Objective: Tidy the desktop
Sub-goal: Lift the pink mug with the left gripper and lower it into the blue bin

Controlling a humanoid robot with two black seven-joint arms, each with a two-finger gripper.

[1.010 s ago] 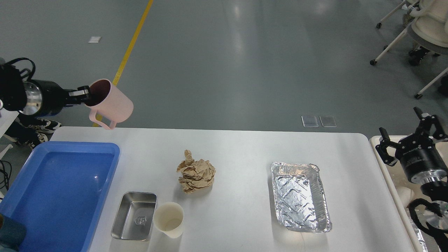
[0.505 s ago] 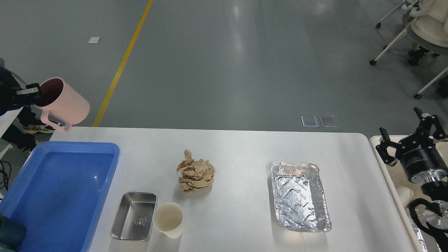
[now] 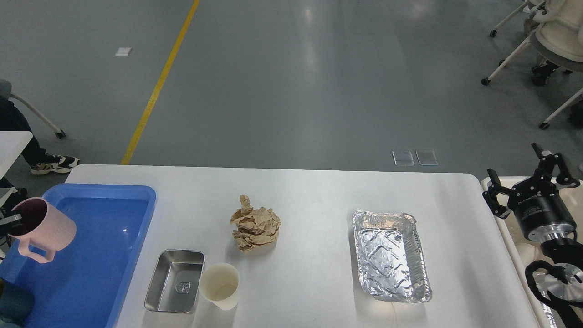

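Observation:
The white desktop fills the lower view. On it lie a crumpled brown paper ball, a small steel tray, a paper cup and a foil tray. My left gripper is at the left edge, mostly out of view, shut on the rim of a pink mug. It holds the mug tilted over the left end of the blue tray. My right gripper is open and empty, beyond the desktop's right edge.
A cream bin stands against the desktop's right edge under my right arm. A person's leg and shoe are on the floor at the far left. Chairs stand at the back right.
My left gripper has carried the pink mug left and down, from above the desktop's far left corner to low over the blue tray. My right gripper has shifted slightly.

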